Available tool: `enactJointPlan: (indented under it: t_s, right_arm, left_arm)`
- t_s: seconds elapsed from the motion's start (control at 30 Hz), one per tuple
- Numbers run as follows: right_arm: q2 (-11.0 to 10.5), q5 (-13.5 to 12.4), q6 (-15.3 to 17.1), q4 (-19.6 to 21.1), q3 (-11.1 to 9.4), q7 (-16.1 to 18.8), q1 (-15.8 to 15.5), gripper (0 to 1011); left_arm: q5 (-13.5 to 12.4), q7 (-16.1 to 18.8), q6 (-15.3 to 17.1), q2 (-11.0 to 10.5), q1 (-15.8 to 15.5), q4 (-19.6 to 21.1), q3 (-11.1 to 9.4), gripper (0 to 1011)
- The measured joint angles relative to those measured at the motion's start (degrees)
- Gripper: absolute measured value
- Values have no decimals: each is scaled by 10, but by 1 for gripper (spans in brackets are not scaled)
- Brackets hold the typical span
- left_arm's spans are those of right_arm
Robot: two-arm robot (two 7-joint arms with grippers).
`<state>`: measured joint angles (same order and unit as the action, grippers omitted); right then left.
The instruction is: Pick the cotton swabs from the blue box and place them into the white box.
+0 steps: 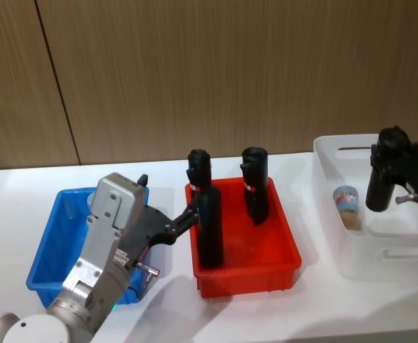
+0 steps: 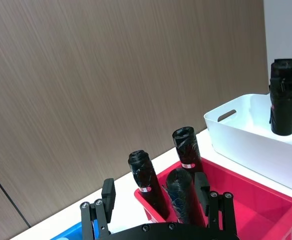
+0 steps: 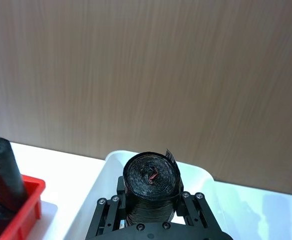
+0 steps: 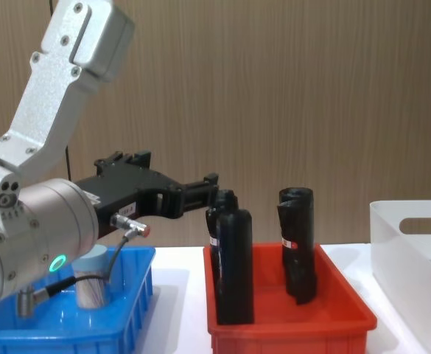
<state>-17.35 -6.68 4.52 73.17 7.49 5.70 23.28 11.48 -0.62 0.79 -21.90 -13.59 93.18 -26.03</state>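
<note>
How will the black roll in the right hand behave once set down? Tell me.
The black roll, clamped in the right hand over the white box, is tall and narrow, so probably tippy. Its round, wrinkled film winding likely rolls and dents.

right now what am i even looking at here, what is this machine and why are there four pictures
This is a robot with two arms, each ending in a gripper. Four cameras caught the same moment: one on its head looking down, one on its chest looking across, and one on each wrist. On the white table stand a blue box, a red bin and a white box. The right gripper holds a black roll over the white box, where a tub of cotton swabs sits. The left gripper, fingers open, reaches to a second black roll standing in the red bin. Another tub stands in the blue box.
</note>
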Motion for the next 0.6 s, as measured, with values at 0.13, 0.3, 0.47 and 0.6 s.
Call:
enactJointPlan:
  t_s: [0.13, 0.3, 0.47, 0.6]
  right_arm:
    - [1, 2, -6, -22, -1, -2, 6, 568]
    - [3, 3, -15, -42, -2, -4, 11, 730]
    - [2, 3, -23, -47, -3, -5, 10, 882]
    - [1, -1, -28, -40, -5, -4, 4, 974]
  left_arm:
    - [0, 0, 0, 0, 0, 0, 0, 1004]
    - [0, 0, 0, 0, 0, 0, 0, 1004]
    - [0, 0, 0, 0, 0, 0, 0, 1004]
    - [0, 0, 0, 0, 0, 0, 0, 1004]
